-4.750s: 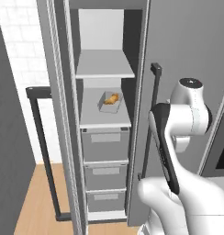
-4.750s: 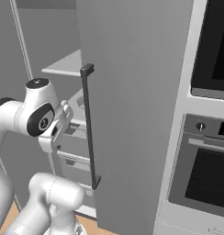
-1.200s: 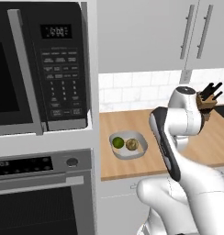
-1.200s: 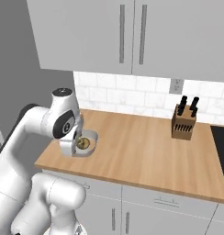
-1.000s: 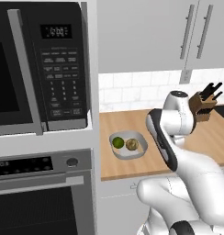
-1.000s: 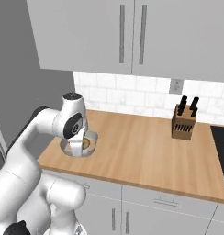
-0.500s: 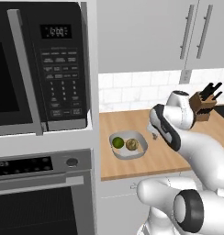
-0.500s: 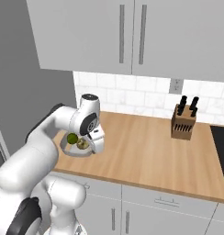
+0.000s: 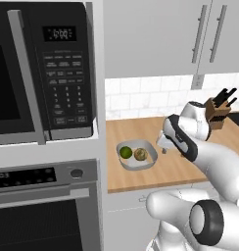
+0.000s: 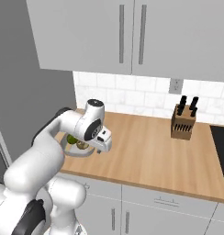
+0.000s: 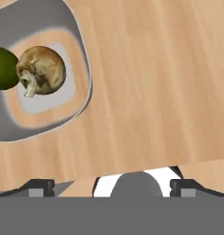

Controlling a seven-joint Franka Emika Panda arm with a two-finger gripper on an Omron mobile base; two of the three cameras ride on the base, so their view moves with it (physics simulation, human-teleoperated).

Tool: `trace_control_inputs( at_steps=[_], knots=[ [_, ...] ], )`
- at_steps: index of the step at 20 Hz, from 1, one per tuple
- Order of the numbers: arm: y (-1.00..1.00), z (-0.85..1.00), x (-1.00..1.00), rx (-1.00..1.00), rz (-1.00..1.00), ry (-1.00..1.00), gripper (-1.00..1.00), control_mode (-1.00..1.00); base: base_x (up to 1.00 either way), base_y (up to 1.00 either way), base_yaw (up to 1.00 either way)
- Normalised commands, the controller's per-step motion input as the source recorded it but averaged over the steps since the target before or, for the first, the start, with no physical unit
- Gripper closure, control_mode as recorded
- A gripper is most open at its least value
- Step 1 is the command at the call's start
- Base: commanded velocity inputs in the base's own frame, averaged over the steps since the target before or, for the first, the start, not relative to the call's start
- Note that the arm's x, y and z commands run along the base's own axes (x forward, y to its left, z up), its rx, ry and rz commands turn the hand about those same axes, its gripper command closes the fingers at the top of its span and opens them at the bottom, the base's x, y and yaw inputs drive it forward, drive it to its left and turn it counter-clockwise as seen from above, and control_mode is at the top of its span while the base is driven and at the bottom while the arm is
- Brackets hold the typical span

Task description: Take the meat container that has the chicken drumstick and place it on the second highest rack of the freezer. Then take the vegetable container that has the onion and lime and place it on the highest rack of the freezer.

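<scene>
Wooden counter [image 9: 165,169] now fills your base views in place of the freezer: the base has driven over. Your vegetable container [image 9: 137,156] sits near the counter's left end, holding the lime [image 9: 125,152] and onion [image 9: 140,155]. Your end effector [image 9: 163,145], jaws apart and empty, has swung forward and hovers just right of the container, so the second pickup is starting.

containers: one [image 9: 136,161]
limes: one [image 9: 125,152]
onions: one [image 9: 140,155]
knife blocks: one [image 10: 183,124]
microwaves: one [image 9: 40,73]
ovens: one [image 9: 45,211]
</scene>
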Motion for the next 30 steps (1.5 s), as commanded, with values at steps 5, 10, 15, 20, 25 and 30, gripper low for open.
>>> trace_control_inputs(
  at_steps=[5,10,15,20,25,30],
  knots=[
    [-0.02,-0.10,0.42,0.00,0.33,-0.01,-1.00,-1.00,0.00,0.00,0.00],
    [0.02,-0.01,0.30,0.00,0.18,0.00,-1.00,-1.00,0.00,0.00,0.00],
    [0.18,-0.10,0.34,0.00,0.04,0.00,-1.00,-1.00,0.00,0.00,0.00],
    [0.15,-0.30,0.43,0.00,0.05,0.00,-1.00,-1.00,0.00,0.00,0.00],
    [0.01,-0.34,0.08,0.00,0.06,0.00,-1.00,-1.00,0.00,0.00,0.00],
    [0.09,-0.26,0.00,0.00,0.03,0.00,-1.00,-1.00,0.00,0.00,0.00]
  ],
)
